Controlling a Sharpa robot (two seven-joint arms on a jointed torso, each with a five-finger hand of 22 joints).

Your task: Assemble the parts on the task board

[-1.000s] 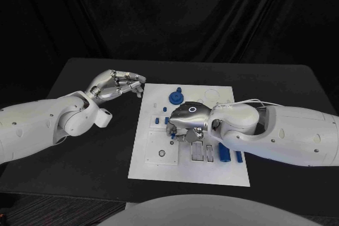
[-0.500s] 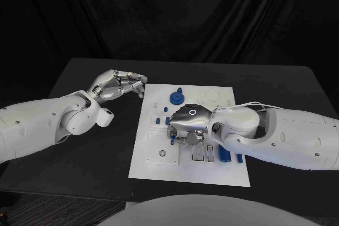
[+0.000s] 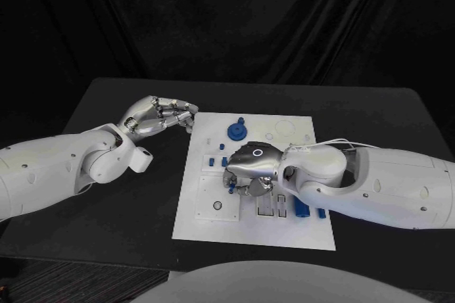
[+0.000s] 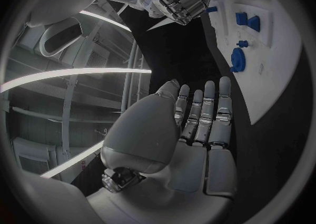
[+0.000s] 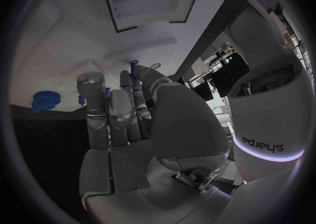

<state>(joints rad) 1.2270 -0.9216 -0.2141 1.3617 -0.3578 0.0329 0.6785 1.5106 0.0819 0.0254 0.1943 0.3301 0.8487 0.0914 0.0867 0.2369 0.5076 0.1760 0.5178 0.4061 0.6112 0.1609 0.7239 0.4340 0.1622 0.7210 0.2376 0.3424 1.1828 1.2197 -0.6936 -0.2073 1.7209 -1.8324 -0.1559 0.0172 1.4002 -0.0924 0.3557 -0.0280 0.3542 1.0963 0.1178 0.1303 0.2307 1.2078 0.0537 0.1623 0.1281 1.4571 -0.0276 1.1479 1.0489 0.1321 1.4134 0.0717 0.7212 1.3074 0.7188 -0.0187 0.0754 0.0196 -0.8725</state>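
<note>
From the head view we see the white task board (image 3: 204, 204) lying mid-table (image 3: 114, 224). Our right hand (image 3: 248, 171) is down over the board's middle, fingers curled onto a small blue part (image 3: 231, 182). A blue gear (image 3: 235, 129) sits at the far end, and two blue bars (image 3: 302, 206) lie to the right, near the front. Our left hand (image 3: 158, 114) hovers off the board's far-left corner, fingers curled in, grasping nothing.

In the left wrist view our left hand (image 4: 194, 124) is empty, fingers together and fairly straight.

In the right wrist view our right hand (image 5: 125, 110) pinches a thin blue part (image 5: 134, 76) at the fingertips.
</note>
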